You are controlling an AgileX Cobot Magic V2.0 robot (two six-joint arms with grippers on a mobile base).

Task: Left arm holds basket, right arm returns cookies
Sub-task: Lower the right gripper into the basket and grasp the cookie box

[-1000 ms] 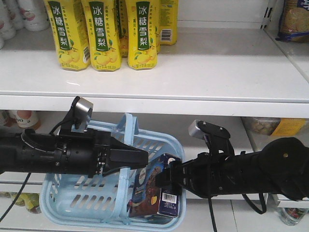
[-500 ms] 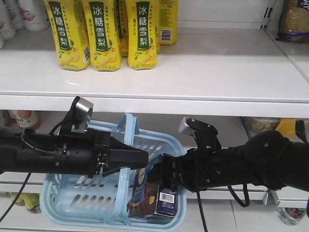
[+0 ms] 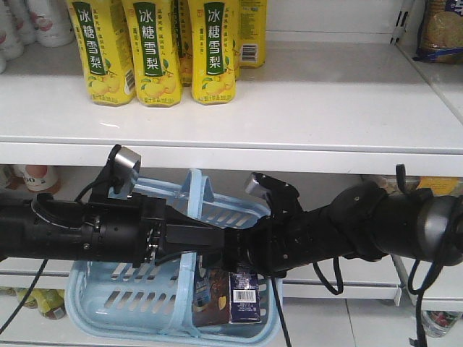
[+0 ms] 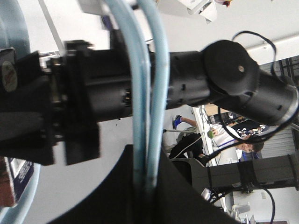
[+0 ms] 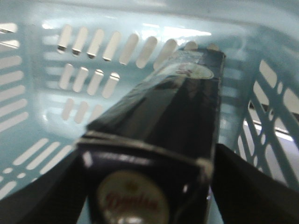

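Since a second ago the right arm (image 3: 376,231) has swung left and reached deeper into the basket (image 3: 108,303), so its pincer (image 3: 242,260) now sits almost against the tip of the left pincer (image 3: 206,235). With it the cookies (image 3: 244,296) have gone from leaning, with the top well up, to standing nearly upright and lower, barcode side towards us, in the near right corner of the basket.

From the right wrist view the two dark fingers (image 5: 46,189) flank the top of the box on either side, and we judge the right pincer still open around the cookies. The left arm (image 3: 72,235) has not shifted. Its pincer is clamped on the two handles (image 4: 145,93), which run down between its jaws in the left wrist view, and the basket hangs from it below the shelf (image 3: 325,108), where the bottles (image 3: 155,50) stand at the far left.

For the task, we take this as the approach before the grasp: the box is between the open fingers but still rests in the basket. What follows, we judge, is the right pincer staying down at the box, close by the handles and the left pincer, which crowd the way out.
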